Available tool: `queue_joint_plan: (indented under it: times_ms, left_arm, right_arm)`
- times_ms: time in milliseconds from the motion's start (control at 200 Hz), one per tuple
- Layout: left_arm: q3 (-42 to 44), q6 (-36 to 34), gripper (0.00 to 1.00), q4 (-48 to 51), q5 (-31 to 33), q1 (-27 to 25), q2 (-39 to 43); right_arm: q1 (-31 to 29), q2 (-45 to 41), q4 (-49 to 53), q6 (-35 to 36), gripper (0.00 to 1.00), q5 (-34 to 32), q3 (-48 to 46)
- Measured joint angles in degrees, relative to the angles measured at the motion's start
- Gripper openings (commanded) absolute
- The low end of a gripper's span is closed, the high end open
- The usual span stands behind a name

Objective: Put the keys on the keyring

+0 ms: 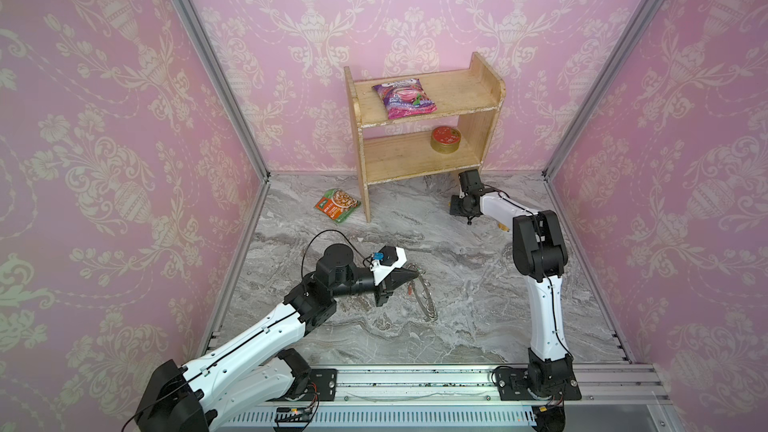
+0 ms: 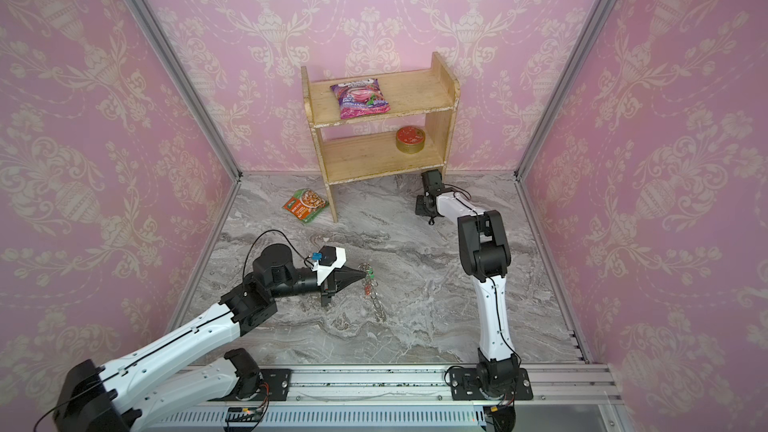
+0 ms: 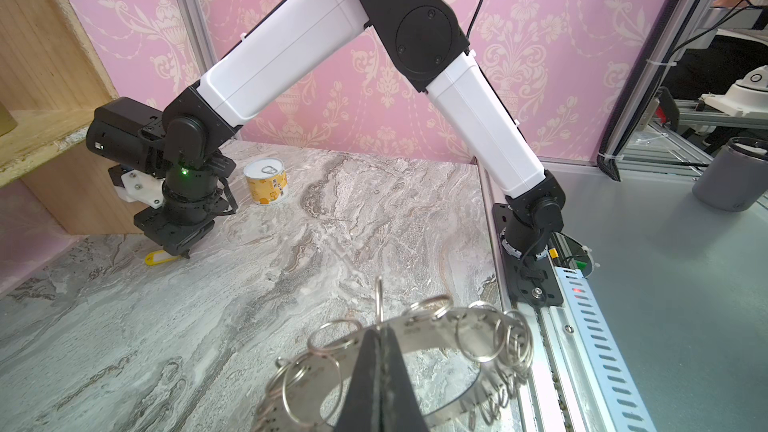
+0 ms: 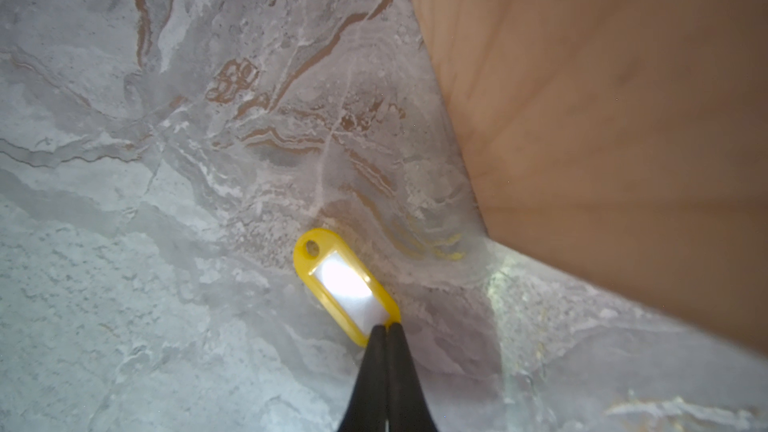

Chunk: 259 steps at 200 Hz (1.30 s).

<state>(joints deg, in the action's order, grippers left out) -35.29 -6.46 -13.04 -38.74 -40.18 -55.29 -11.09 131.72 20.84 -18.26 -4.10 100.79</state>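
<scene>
One keyring (image 3: pixel 436 328), rimmed with many wire loops, stood on edge at lower centre of both top views, its flat band pinched by the left gripper (image 3: pixel 380 326), with one red-orange tag (image 2: pixel 368 291) and one green tag (image 2: pixel 370 273) hanging at the tips. One yellow key tag (image 4: pixel 343 284) lay flat on the marble table (image 1: pixel 457 317) just beside the single shelf (image 1: pixel 399 160), right of centre; the right gripper (image 4: pixel 386 328), fingers pressed together on the tag's end, hid it from above, and a true grip could not be told. Around stood two snack packets (image 1: pixel 405 99) (image 1: pixel 337 204), one gold tin (image 1: pixel 445 140) and one yellow can (image 3: pixel 266 182).
</scene>
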Motion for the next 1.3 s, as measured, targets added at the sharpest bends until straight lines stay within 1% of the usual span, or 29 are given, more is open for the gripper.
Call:
queue_joint_plan:
  times_ms: [210, 355, 615, 786, 951, 1096, 1161, 1256, 1296]
  left_arm:
    - [-0.02, 0.02, 0.00, 0.37, 0.00, 0.00, 0.11]
    - [-0.59, 0.22, 0.00, 2.43, 0.04, 0.00, 0.72]
    - [-1.86, 0.31, 0.00, 8.44, 0.76, 0.00, 6.45]
    - [-1.60, 0.39, 0.00, 9.68, 2.08, 0.00, 8.33]
    - [0.07, 0.37, 0.00, 9.84, 3.48, 0.00, 8.81]
    - [1.07, 0.35, 0.00, 10.16, 4.17, 0.00, 8.81]
    - [1.31, 0.35, 0.00, 10.16, 4.52, 0.00, 8.81]
    - [1.62, 0.35, 0.00, 10.23, 4.79, 0.00, 8.81]
    - [1.66, 0.35, 0.00, 10.47, 4.94, 0.00, 8.81]
  right_arm:
    - [-1.46, -4.42, -0.46, 0.00, 0.00, 0.00, -6.73]
    - [-4.72, -10.27, 0.83, 0.02, 0.00, 0.37, -14.29]
    - [-14.12, -26.71, 3.45, 0.20, 0.00, 2.19, -32.94]
    - [-21.20, -35.67, 7.63, -0.90, 0.00, 2.29, -43.30]
    - [-27.54, -41.29, 10.16, -3.80, 0.00, 2.10, -50.03]
    - [-31.47, -42.23, 10.80, -6.49, 0.00, 2.01, -52.83]
    - [-32.24, -42.40, 10.73, -7.34, 0.05, 2.08, -53.07]
    - [-32.50, -42.42, 10.62, -7.98, 0.23, 2.34, -53.18]
    - [-32.52, -42.51, 10.58, -8.48, 0.28, 2.38, -53.29]
